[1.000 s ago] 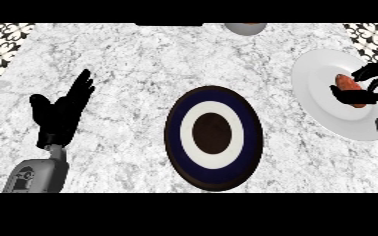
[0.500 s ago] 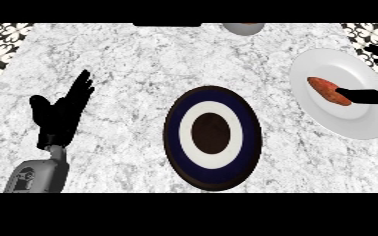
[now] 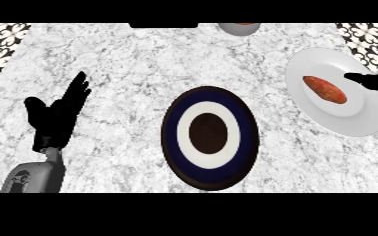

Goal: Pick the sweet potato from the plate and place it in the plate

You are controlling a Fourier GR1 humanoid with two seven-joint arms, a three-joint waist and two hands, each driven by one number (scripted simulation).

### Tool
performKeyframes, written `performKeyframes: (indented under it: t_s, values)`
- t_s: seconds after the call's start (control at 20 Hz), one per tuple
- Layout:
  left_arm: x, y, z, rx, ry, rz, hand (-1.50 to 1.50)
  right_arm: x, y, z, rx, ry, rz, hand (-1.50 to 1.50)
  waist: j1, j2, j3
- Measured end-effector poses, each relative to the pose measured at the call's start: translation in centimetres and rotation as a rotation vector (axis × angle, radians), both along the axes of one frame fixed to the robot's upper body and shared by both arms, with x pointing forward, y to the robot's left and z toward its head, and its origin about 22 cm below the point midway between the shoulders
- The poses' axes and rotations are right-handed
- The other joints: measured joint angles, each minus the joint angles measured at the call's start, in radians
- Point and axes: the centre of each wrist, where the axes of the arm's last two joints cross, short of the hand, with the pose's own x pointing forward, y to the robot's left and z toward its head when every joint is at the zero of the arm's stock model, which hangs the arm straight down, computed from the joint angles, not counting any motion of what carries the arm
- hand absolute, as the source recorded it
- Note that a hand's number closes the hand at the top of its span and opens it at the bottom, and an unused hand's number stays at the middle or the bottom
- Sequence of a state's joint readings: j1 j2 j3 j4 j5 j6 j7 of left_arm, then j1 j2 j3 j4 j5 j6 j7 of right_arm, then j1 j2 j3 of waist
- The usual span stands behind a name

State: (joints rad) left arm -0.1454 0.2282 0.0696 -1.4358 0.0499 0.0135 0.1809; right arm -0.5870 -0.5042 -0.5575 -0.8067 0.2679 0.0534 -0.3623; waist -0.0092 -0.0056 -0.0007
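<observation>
An orange-red sweet potato lies on the white plate at the right side of the counter. Just right of it, a small black part of my right hand shows at the picture's edge, apart from the sweet potato. A dark blue plate with a white ring and a brown centre sits in the middle of the counter with nothing on it. My left hand rests open at the left, fingers up, well away from both plates.
A grey bowl is cut off by the far edge of the counter. Beside it, a flat dark object also sits at the far edge. Patterned tiles show at the far corners.
My right hand, which lay over the sweet potato a second ago, has pulled back to the right edge. The sweet potato now lies uncovered on the white plate. The left hand has not moved.
</observation>
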Motion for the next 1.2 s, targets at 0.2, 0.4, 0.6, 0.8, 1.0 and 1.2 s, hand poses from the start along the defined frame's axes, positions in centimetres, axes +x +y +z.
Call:
performKeyframes:
  t_s: [0.2, 0.4, 0.6, 0.8, 1.0, 1.2]
  values:
    - [0.2, 0.2, -0.1, 0.003, 0.002, 0.007, 0.0, -1.4, -1.0, -0.9, 0.143, 0.045, 0.063, -1.5, -0.001, 0.001, 0.0]
    - [0.6, 0.0, -0.3, 0.002, -0.004, 0.002, 0.0, -3.3, -3.3, -1.2, 0.184, 0.049, 0.096, -1.5, 0.005, 0.004, 0.0]
    - [0.5, -0.4, -0.3, 0.002, -0.001, -0.003, 0.0, -4.5, -5.0, -1.7, 0.196, 0.027, 0.096, -1.5, 0.01, 0.006, 0.001]
    - [0.5, -0.7, -0.5, 0.004, -0.001, -0.006, 0.0, -5.2, -6.8, -1.6, 0.188, 0.024, 0.083, -1.5, 0.014, 0.007, 0.001]
    - [0.0, -0.9, -0.2, 0.001, -0.007, -0.014, 0.0, -6.9, -8.7, -2.4, 0.176, 0.019, 0.066, -1.5, 0.017, 0.008, 0.002]
    - [0.7, -1.1, -0.1, 0.004, -0.012, -0.016, 0.0, -8.1, -10.1, -2.4, 0.157, 0.024, 0.049, -1.5, 0.017, 0.009, 0.002]
